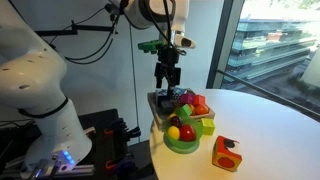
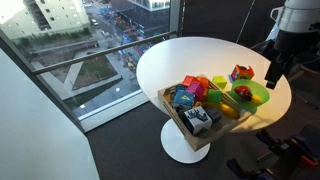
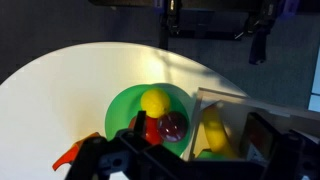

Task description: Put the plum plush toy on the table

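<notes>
The plum plush toy (image 3: 174,125) is a small dark maroon ball. It lies in a green bowl (image 3: 122,108) beside a yellow ball (image 3: 155,100) and a brighter red round toy (image 3: 151,129). The bowl (image 1: 181,145) stands on the white table (image 1: 270,125) next to a toy box. My gripper (image 1: 167,78) hangs open and empty above the bowl and the box edge, clear of the toys. In the wrist view its dark fingers (image 3: 195,140) frame the bowl's right side and the box. The gripper also shows in an exterior view (image 2: 274,72).
An open box (image 2: 190,125) full of colourful toys sits at the table's edge beside the bowl (image 2: 256,95). An orange block with red spots (image 1: 226,153) lies on the table near the bowl. A window wall runs behind the round table.
</notes>
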You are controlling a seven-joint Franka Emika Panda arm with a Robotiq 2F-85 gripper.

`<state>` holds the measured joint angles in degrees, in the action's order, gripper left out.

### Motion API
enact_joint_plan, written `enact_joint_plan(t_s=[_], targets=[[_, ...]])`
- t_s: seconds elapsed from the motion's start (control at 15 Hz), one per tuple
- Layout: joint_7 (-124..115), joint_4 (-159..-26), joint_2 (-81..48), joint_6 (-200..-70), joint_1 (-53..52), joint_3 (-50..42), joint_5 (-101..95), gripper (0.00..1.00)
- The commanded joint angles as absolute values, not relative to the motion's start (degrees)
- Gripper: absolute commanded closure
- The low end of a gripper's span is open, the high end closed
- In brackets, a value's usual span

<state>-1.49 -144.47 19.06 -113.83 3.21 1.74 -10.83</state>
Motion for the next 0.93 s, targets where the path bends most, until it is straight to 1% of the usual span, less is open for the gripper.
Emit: enact_joint_plan(t_s=[0.0,0.53,0.87], targets=[[-1.7,-144.4,19.1,-113.7,2.6,1.2,-11.0,0.00],[-1.1,-145.0,18.7,-115.2,2.8,0.7,-11.4,0.00],[-0.9,-147.1,17.8,-120.6,3.4,-0.5,-11.7,0.00]])
